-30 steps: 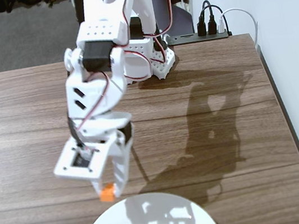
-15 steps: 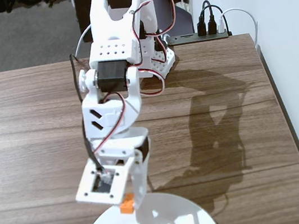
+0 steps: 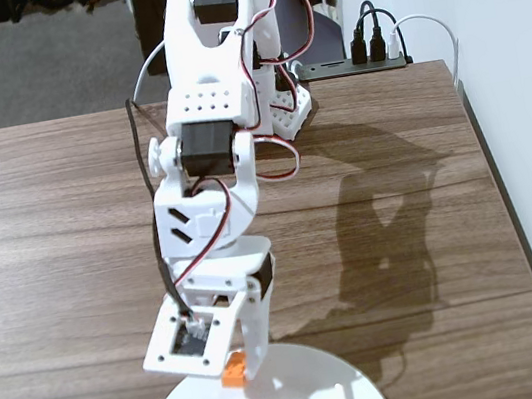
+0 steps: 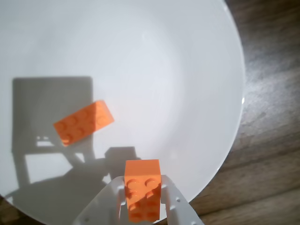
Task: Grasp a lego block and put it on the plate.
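- lego block [image 4: 142,190] is clamped between the jaws of the gripper [image 4: 143,206], hanging above the plate [image 4: 187,61], inside its far rim in the fixed view.
- Second orange brick [image 4: 83,122] already lies flat on the plate, to the left in the wrist view.
- Grasp and carry look done.
- Left: lower a bit, release, retract.

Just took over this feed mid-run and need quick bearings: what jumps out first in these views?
The gripper holds an orange lego block upright over the near part of the big white plate, bottom centre of the wrist view. A second orange brick already lies flat on the plate, left of centre. In the fixed view, the white arm leans forward across the wood table.
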You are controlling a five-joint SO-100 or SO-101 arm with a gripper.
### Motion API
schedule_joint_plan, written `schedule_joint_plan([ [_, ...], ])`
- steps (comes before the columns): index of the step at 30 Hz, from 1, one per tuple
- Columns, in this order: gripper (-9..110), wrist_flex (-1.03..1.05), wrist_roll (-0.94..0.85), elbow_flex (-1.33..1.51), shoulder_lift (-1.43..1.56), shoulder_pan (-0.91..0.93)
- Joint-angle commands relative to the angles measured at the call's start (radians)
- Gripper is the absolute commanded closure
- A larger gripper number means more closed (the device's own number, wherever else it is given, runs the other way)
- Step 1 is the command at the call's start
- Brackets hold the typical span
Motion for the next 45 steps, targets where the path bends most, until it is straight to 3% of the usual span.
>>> schedule_joint_plan([
  [1, 97, 0.002, 0.006, -0.049, 0.0, -0.006],
  [16, 96, -0.003, 0.012, -0.051, -0.028, -0.009],
  [25, 81, 0.018, 0.018, -0.057, -0.021, -0.008],
  [45, 81, 0.095, 0.032, -0.058, 0.054, -0.009],
])
